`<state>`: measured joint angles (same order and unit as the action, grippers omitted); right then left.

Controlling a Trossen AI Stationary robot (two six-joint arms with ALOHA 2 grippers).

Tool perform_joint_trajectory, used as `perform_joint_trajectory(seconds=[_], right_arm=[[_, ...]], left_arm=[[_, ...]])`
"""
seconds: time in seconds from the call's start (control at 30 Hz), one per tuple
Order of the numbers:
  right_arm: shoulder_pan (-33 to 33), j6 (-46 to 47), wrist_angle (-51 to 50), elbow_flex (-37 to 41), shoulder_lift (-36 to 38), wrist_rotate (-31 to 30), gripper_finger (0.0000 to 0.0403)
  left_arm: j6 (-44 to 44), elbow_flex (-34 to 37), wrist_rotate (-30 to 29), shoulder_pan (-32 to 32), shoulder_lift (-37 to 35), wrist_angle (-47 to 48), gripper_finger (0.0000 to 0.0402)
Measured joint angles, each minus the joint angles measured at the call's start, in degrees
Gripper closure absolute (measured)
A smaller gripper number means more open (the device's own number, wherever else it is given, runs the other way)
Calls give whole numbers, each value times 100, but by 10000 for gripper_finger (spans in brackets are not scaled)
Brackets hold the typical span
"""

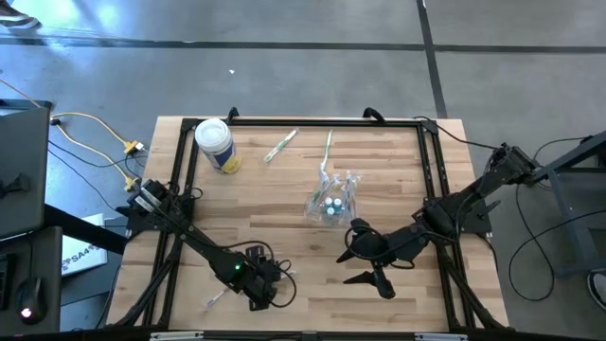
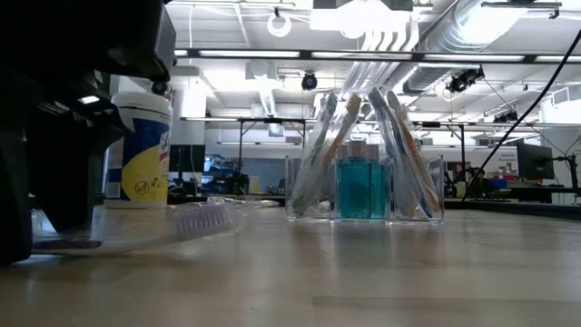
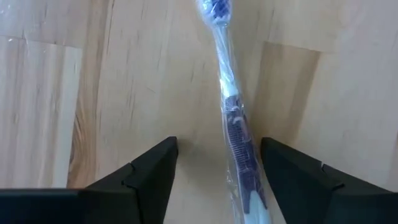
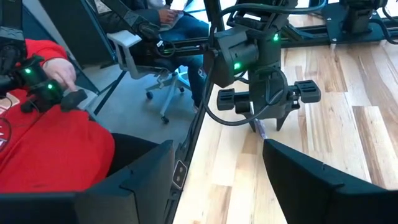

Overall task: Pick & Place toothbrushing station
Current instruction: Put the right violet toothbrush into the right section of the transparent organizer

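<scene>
The toothbrushing station (image 1: 331, 201) is a clear boxy holder standing on its base mid-table, with toothbrushes leaning in it and a blue bottle (image 2: 361, 186) inside. No gripper is near it. My left gripper (image 1: 260, 289) is low at the near edge, pointing steeply down. It is open, with one finger on each side of a plastic-wrapped toothbrush (image 3: 233, 124) that lies flat on the wood. I see no touch. My right gripper (image 1: 346, 268) hangs open in the air, near-right of the station, with nothing between its fingers (image 4: 217, 146).
A white tub with a yellow label (image 1: 216, 144) stands at the far left. One loose toothbrush lies at the far side. A black frame (image 1: 303, 121) rims the table. A person in red (image 4: 50, 143) sits beyond the table's near edge.
</scene>
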<state>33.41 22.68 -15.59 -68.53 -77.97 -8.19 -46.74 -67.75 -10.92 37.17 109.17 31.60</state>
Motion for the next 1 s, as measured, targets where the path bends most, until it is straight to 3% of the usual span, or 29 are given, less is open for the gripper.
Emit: perform_joint_trajectory(seconds=[0.13, 0.4, 0.7, 1.0], right_arm=[[0, -1, 0, 0, -7, 12, 165], [0, 0, -2, 0, -11, 66, 165], [0, -54, 12, 0, -13, -24, 165], [-2, -353, 95, 0, -11, -83, 165]], left_arm=[[-6, 11, 5, -3, 6, 32, 219], [-13, 20, 70, -9, 15, 48, 376], [129, -280, -45, -7, -11, 369, 383], [1517, -2008, -1014, -2, -5, 2433, 399]])
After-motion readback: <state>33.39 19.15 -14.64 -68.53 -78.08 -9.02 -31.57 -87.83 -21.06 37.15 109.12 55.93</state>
